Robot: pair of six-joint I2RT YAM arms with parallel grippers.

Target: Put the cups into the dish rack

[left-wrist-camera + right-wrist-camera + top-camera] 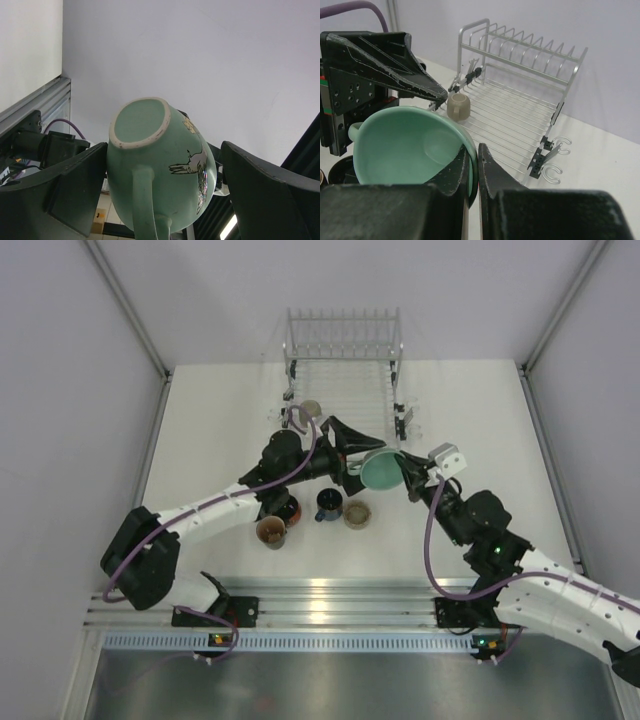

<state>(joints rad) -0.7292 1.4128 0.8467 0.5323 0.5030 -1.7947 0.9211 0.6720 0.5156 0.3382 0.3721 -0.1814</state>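
Note:
My right gripper (476, 156) is shut on the rim of the wide mint-green cup (410, 145), one finger inside and one outside, and holds it tilted in the air just in front of the dish rack (540, 112). My left gripper (162, 197) stands open with the same cup (160, 165) between its fingers (75, 192), handle toward the camera. In the top view the mint cup (383, 470) hangs between both grippers. A beige cup (311, 409) sits in the rack's near left corner. On the table stand a dark blue cup (329, 506), a beige cup (357, 514) and an orange-brown cup (271, 531).
An orange-red cup with a black inside stands partly hidden under my left arm. The rack (340, 390) has upright tines at its far end and wire hooks (555, 160) on its right side. White walls close in the table on three sides.

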